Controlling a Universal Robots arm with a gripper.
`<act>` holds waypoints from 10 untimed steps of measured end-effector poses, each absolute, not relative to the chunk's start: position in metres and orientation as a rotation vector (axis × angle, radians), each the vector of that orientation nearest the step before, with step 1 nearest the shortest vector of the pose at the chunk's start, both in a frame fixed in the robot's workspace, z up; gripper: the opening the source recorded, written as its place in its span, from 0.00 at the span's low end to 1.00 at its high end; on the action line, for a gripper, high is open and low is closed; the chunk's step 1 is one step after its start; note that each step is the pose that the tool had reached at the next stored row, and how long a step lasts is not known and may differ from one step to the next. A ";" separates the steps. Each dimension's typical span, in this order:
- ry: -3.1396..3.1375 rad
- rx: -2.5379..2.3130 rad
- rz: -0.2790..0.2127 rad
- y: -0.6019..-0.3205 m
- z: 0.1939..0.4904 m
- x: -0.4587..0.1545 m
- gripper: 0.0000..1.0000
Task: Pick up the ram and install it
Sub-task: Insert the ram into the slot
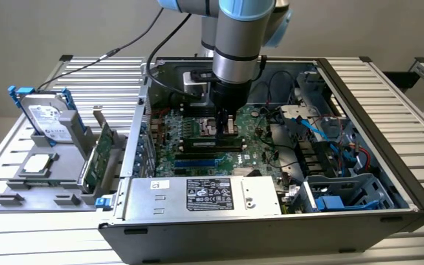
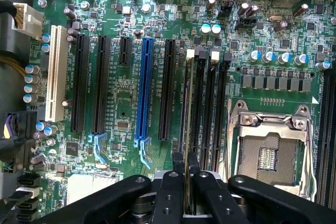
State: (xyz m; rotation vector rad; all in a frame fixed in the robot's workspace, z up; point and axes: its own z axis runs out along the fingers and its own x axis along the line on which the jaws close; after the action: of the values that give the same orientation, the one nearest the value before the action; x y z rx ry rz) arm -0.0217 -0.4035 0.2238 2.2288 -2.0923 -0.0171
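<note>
The ram [image 2: 188, 103] shows edge-on as a thin green stick running away from my fingers [image 2: 177, 165]. My gripper [image 2: 186, 164] is shut on its middle. The stick lies in line with the row of black memory slots [image 2: 210, 103] on the motherboard, beside the CPU socket [image 2: 268, 153]. Whether it touches a slot I cannot tell. In the exterior view my gripper [image 1: 225, 128] reaches straight down into the open computer case [image 1: 359, 127], with the ram [image 1: 212, 142] lying long and dark just under it over the board's middle.
A silver hard drive with blue rails [image 1: 46, 118] and a broad green expansion card [image 1: 97, 152] stand in a grey holder at the exterior view's left. Power supply [image 1: 205, 193] fills the case's near side. Blue cables [image 1: 322, 132] and a drive cage [image 1: 344, 193] crowd its right.
</note>
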 end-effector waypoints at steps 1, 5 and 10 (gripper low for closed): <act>-2.092 2.229 -0.017 -0.403 0.224 -0.022 0.14; -2.092 2.229 -0.017 -0.403 0.224 -0.021 0.14; -2.099 2.223 -0.017 -0.403 0.223 -0.022 0.14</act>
State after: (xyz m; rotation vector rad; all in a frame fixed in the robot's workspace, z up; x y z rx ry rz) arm -0.0217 -0.4035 0.2231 2.2227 -2.0987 -0.0172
